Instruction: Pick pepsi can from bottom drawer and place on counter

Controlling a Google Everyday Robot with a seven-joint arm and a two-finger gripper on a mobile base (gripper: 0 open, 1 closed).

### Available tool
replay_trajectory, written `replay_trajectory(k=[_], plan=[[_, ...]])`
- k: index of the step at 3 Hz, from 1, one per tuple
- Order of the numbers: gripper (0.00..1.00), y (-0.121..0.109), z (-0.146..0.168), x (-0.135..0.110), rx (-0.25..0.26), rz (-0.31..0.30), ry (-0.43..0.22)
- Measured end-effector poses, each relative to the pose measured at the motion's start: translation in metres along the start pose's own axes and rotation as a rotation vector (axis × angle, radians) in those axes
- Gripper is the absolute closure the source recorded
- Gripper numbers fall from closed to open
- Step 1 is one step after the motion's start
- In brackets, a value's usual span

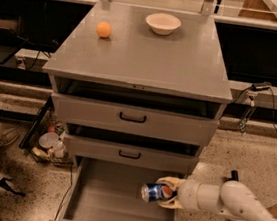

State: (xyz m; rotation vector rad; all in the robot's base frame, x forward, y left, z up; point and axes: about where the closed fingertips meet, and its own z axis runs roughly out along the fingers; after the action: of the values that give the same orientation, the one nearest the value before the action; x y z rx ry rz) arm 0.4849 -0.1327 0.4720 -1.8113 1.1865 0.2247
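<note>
— Where's the pepsi can [149, 192] right now?

— Lower centre-right of the frame, tipped on its side with a silver end facing left, over the right part of the open bottom drawer [109, 202]. The gripper [161, 193] has its pale fingers clamped on the can, one above and one below.

— So it's got hold of it?

— Looks that way. The can pokes out leftward from between the fingers. I can't tell whether it hangs clear of the drawer floor.

— Why sideways?

— My guess: the arm [232, 204] comes in low from the lower right, nearly level, beneath the middle drawer [129, 154], so the fingers take the can that way.

— And the counter [150, 58]?

— Upper half of the frame. An orange ball [104, 29] sits upper left on it, a white bowl [163, 23] near the back. I'd say the can must clear the upper drawer fronts before going up there.
</note>
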Motion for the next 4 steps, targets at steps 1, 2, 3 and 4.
replay_trajectory(k=[1,2,3,4], plan=[[1.00,-0.022,-0.042,-0.036,0.026,-0.037,-0.082],[1.00,-0.022,-0.042,-0.036,0.026,-0.037,-0.082],[1.00,-0.050,-0.068,-0.052,0.063,-0.073,-0.119],[1.00,-0.096,-0.124,-0.084,0.110,-0.125,-0.137]])
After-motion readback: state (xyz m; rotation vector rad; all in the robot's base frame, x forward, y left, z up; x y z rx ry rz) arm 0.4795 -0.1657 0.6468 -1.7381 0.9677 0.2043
